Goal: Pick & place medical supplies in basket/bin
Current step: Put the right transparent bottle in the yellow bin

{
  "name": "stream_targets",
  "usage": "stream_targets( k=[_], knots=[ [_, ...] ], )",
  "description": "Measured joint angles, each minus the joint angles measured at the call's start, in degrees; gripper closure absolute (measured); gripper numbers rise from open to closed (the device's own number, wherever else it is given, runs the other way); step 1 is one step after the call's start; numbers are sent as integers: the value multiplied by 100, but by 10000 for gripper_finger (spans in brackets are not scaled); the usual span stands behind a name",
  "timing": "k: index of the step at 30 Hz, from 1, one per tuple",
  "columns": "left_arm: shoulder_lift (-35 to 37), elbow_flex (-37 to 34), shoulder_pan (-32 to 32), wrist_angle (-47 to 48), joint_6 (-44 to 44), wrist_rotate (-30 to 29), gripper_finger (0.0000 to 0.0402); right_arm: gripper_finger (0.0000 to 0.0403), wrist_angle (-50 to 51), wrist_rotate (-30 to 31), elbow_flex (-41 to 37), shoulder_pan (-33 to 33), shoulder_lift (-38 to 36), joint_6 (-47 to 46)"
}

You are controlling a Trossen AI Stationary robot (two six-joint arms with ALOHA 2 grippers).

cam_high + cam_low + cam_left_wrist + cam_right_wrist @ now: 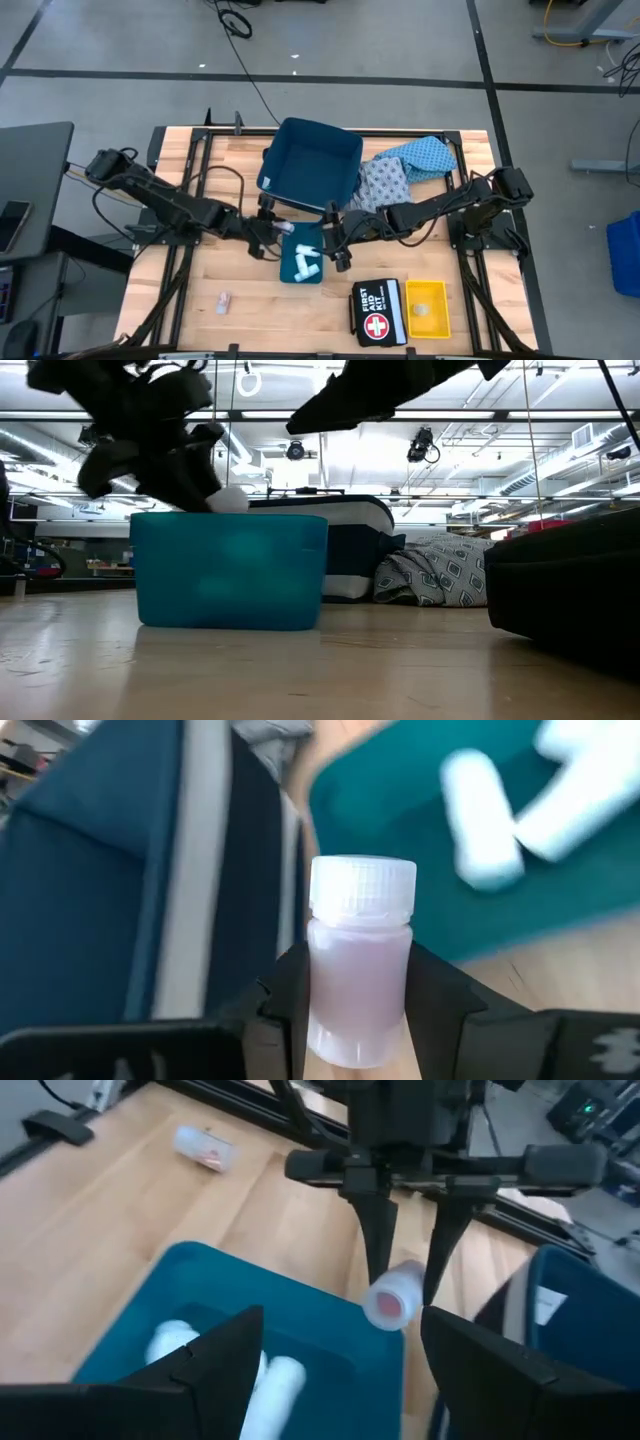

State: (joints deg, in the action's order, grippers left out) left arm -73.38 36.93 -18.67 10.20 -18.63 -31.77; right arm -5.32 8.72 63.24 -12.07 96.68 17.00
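- While both arms meet near the centre of the high view, the wooden tabletop (180, 300) fills most of that picture from left to right.
- Upper centre on it stands a large dark blue bin (310, 165), tilted a little, and nothing can be seen inside it.
- To the right of this bin lie two patterned cloth garments (405, 170), one light blue and one grey-blue, touching each other and the side of the bin.
- Lower right of centre lies a black first aid kit (378, 312), and a yellow tray (427, 308) is just beside it on the right.
- Below the bin, at the centre, sits a small teal tray (303, 264) with white rolls (304, 262) lying in it.
- The left gripper (274, 232) is at the upper left corner of the teal tray; its fingers (285, 995) are closed partly, one on each side of a small bottle.
- This small clear bottle (358, 960) has a white ribbed cap and is held above the rim of the teal tray.
- The right gripper (334, 243) is just right of the teal tray, with its fingers (215, 1355) spread wide and holding nothing.
- Lower left on the tabletop, well apart from everything else, lies another small vial (224, 299).
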Motion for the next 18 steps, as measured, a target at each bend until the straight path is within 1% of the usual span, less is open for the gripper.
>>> stream_targets(
  k=[8, 13, 18],
  knots=[
    [0, 423, 369, -232, -358, -60, 286, 121, 83, 522, 0, 155, 2, 346],
    [-2, 452, 608, -561, -450, 11, 286, 121, 85, 646, 0, 210, 2, 354],
    [-2, 452, 679, -920, -602, 80, 287, 121, 85, 871, 0, 262, 2, 585]
  ],
)
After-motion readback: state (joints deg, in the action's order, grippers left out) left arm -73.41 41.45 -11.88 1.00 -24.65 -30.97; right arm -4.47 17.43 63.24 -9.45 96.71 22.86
